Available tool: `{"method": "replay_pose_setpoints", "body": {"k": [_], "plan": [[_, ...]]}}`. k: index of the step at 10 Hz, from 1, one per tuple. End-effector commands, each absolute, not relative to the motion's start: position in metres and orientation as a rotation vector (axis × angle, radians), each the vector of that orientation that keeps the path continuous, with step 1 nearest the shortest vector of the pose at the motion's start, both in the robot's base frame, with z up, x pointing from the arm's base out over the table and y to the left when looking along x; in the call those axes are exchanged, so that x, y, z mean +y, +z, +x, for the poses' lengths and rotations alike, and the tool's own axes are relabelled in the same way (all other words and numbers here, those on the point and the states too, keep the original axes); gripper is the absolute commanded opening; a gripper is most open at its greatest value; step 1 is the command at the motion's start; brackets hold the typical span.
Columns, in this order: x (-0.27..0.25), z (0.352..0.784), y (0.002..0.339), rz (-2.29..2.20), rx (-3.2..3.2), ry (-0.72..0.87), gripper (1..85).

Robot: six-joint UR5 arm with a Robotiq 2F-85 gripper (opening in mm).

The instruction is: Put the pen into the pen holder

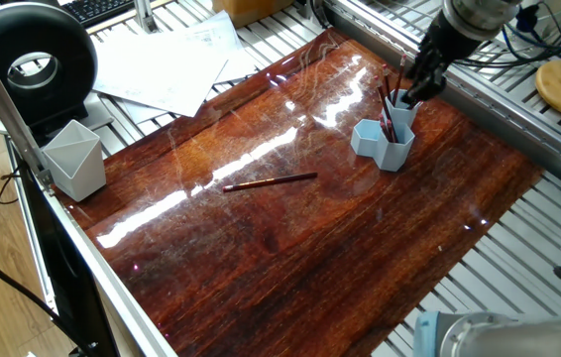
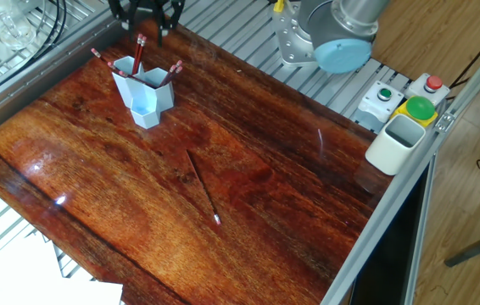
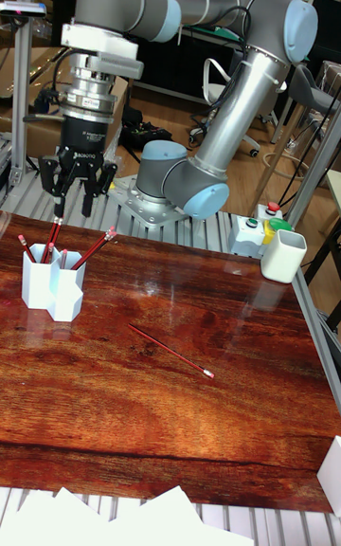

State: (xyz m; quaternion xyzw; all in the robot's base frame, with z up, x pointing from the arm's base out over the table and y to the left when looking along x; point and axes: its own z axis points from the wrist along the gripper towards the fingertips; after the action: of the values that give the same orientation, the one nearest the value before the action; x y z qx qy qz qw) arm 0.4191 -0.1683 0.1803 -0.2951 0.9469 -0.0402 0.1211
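Tall fixed view: gripper (image 3: 73,188) above the light blue pen holder (image 3: 52,287), fingers spread wide, gripping nothing, tips clear of the pens standing in the tubes. Holder far-left on the glossy wooden table (image 3: 189,394), about five red pens leaning inside. One more red pen (image 3: 170,351) flat on the wood, well apart from the holder, toward mid-table. White cup (image 3: 284,256) at the far-right edge, beside the button box (image 3: 263,221).
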Motion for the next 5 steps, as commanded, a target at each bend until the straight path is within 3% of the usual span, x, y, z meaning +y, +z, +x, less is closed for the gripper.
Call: {"method": "replay_pose_setpoints", "body": {"k": [1, 4, 5], "plan": [[-0.203, 0.382, 0.198, -0.883, 2.917, -0.333, 45.0], [-0.254, 0.325, 0.212, -0.973, 3.145, -0.549, 38.7], [-0.255, 0.305, 0.214, -0.943, 3.241, -0.548, 31.0]]}}
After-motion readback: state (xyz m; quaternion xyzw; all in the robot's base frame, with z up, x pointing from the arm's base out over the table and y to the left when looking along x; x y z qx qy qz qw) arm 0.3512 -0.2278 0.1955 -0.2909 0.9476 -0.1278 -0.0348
